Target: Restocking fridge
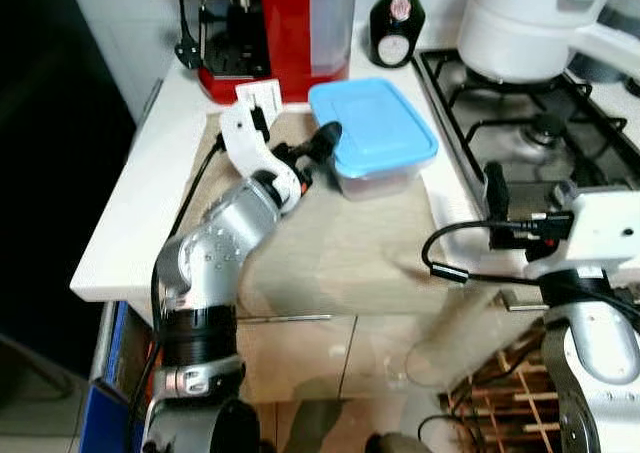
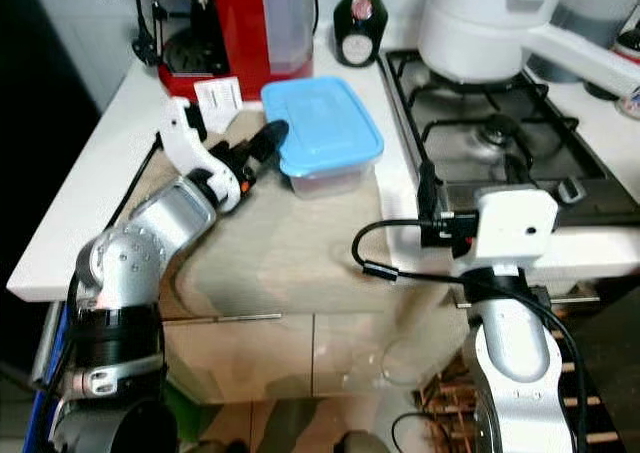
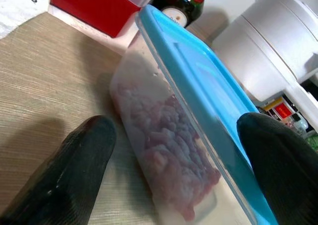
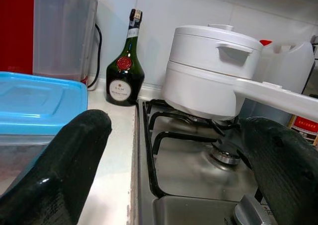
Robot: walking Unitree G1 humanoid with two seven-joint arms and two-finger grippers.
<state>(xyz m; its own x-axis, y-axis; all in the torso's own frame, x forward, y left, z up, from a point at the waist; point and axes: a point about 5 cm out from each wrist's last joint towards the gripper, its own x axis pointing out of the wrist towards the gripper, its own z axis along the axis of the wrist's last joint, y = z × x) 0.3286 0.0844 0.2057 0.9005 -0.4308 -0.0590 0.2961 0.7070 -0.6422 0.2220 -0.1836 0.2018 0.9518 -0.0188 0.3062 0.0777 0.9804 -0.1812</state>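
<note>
A clear food container with a blue lid [image 1: 372, 133] stands on a beige mat [image 1: 340, 243] on the counter; pinkish food shows through its wall [image 3: 164, 145]. My left gripper [image 1: 314, 157] is at the container's left side, open, with one finger on each side of its near end. One finger [image 3: 79, 160] hangs over the mat with a gap to the wall. My right gripper [image 4: 179, 128] is open and holds nothing. It hovers at the counter's front edge beside the gas hob [image 1: 530, 123], to the right of the container.
Behind the container stand a red coffee machine [image 1: 270, 23], a white card [image 1: 262, 98] and a dark bottle [image 1: 397, 18]. A white pot [image 1: 530, 18] with a long handle sits on the hob. The counter ends at the left onto a dark drop.
</note>
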